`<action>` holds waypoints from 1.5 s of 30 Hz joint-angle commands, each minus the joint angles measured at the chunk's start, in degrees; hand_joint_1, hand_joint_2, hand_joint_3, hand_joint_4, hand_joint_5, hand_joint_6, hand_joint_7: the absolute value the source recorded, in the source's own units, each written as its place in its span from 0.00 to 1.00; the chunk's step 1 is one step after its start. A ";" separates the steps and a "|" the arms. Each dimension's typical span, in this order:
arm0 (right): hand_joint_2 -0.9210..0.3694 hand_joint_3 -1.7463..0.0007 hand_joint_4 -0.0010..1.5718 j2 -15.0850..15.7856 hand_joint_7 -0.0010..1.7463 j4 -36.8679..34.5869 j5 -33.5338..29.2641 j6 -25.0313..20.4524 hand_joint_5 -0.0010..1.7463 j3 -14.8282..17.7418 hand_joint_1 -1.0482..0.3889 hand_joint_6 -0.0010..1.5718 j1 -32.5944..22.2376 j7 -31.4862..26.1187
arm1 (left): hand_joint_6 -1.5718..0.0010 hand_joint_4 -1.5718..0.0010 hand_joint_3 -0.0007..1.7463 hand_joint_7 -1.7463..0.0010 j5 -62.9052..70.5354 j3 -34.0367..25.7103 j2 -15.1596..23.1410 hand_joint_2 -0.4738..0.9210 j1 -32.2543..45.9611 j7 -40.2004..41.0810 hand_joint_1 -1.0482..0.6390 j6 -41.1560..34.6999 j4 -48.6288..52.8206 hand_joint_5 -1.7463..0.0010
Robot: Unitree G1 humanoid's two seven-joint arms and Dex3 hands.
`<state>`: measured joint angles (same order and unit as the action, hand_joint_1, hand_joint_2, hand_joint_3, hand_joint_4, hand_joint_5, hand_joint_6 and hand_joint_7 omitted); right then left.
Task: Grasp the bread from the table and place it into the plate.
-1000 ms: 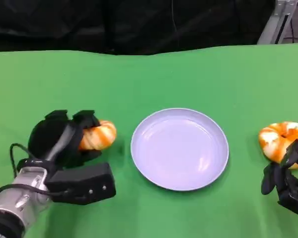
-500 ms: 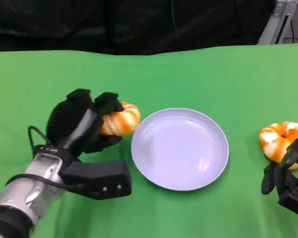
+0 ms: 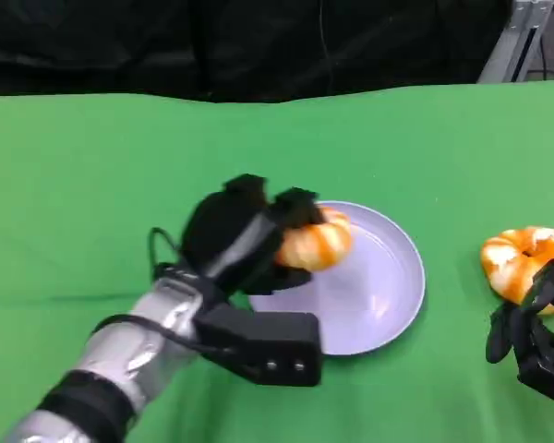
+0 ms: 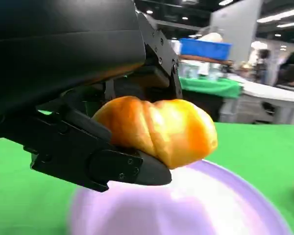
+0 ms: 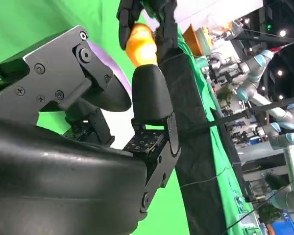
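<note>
Bread (image 3: 316,245), orange-glazed and ridged, sits gripped in left hand (image 3: 249,235) fingers (image 4: 108,164) above plate (image 3: 379,305).

Head view: high, looking down and forward over the green table (image 3: 92,185), plate (image 3: 388,295) at centre. Left wrist view: very close, low over the plate (image 4: 225,205), from behind the left robot hand (image 4: 88,122), facing across the table to a hall beyond. Right wrist view: tilted on its side, close behind the right robot hand (image 5: 112,122), looking toward the plate (image 5: 118,78). All three views share the plate and the bread (image 3: 316,242) at it.
</note>
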<state>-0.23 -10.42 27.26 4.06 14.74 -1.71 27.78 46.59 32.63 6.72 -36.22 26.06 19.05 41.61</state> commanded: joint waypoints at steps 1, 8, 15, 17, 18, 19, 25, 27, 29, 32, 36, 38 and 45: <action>0.35 0.22 0.59 0.37 0.95 0.64 0.45 0.48 1.00 0.21 0.69 0.49 -0.53 -0.21 | 0.40 0.60 0.06 0.63 0.79 1.34 -3.01 1.00 -2.89 4.34 0.55 1.09 6.96 0.05; 0.34 0.23 0.59 0.27 0.94 0.91 0.61 0.23 1.00 0.11 0.69 0.49 -0.72 -0.31 | 0.31 0.55 0.07 0.89 1.04 3.01 -5.49 1.00 -6.31 4.02 0.51 1.16 13.72 0.18; 0.32 0.24 0.59 0.21 0.94 0.85 0.51 0.52 1.00 0.02 0.70 0.49 -0.61 -0.29 | 0.23 0.53 0.11 0.86 0.66 3.88 -6.92 1.00 -7.70 4.34 0.52 1.28 16.50 0.19; 0.32 0.23 0.59 0.33 0.94 0.48 0.40 0.90 1.00 0.06 0.70 0.49 -0.46 -0.04 | 0.24 0.54 0.11 0.86 0.79 4.12 -6.85 1.00 -7.81 4.70 0.52 1.66 16.74 0.17; 0.32 0.23 0.59 0.36 0.95 0.40 0.38 0.97 1.00 0.07 0.70 0.49 -0.43 0.02 | 0.24 0.54 0.11 0.86 0.82 4.19 -6.83 1.00 -7.85 4.81 0.52 1.76 16.82 0.17; 0.32 0.23 0.59 0.37 0.95 0.35 0.37 1.01 1.00 0.07 0.70 0.48 -0.41 0.05 | 0.24 0.55 0.11 0.86 0.83 4.24 -6.82 1.00 -7.88 4.88 0.52 1.83 16.88 0.17; 0.33 0.24 0.58 0.32 0.95 0.67 0.18 0.90 1.00 0.05 0.69 0.48 -0.47 -0.43 | 0.85 0.99 0.31 1.00 -0.26 3.91 -5.94 1.00 -6.85 -0.57 0.01 -0.04 15.45 0.97; 0.32 0.24 0.58 0.28 0.95 0.70 0.25 0.79 1.00 0.02 0.69 0.48 -0.50 -0.41 | 0.91 1.00 0.32 1.00 0.04 4.09 -5.49 1.00 -6.60 -1.30 0.00 -0.59 14.54 0.99; 0.32 0.24 0.58 0.23 0.95 0.71 0.36 0.68 1.00 0.02 0.69 0.48 -0.50 -0.37 | 0.94 1.00 0.33 1.00 0.30 4.19 -5.11 1.00 -6.22 -0.97 0.00 -0.82 13.77 1.00; 0.32 0.24 0.59 0.19 0.95 0.75 0.42 0.64 1.00 0.03 0.69 0.48 -0.50 -0.40 | 0.94 1.00 0.34 1.00 0.65 4.42 -4.72 1.00 -5.91 -0.39 0.00 -1.08 13.07 1.00; 0.32 0.24 0.58 0.30 0.95 0.71 0.37 0.60 1.00 0.05 0.69 0.49 -0.47 -0.41 | 0.93 1.00 0.34 0.99 0.51 4.30 -4.18 1.00 -5.67 0.47 0.00 -0.53 12.57 1.00; 0.32 0.24 0.58 0.34 0.95 0.69 0.47 0.51 1.00 0.08 0.69 0.49 -0.46 -0.33 | 0.93 1.00 0.34 0.99 0.59 4.32 -3.95 1.00 -5.63 0.75 0.00 -0.59 12.36 1.00; 0.32 0.24 0.58 0.19 0.95 1.12 0.13 0.64 1.00 -0.10 0.68 0.49 -0.76 -0.76 | 0.77 0.92 0.29 0.96 -0.58 2.65 -2.62 1.00 -3.75 9.07 0.07 5.95 11.34 0.97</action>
<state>-0.33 -9.99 27.20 4.24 14.51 -2.09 27.54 46.63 36.27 2.92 -41.33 29.97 21.61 53.52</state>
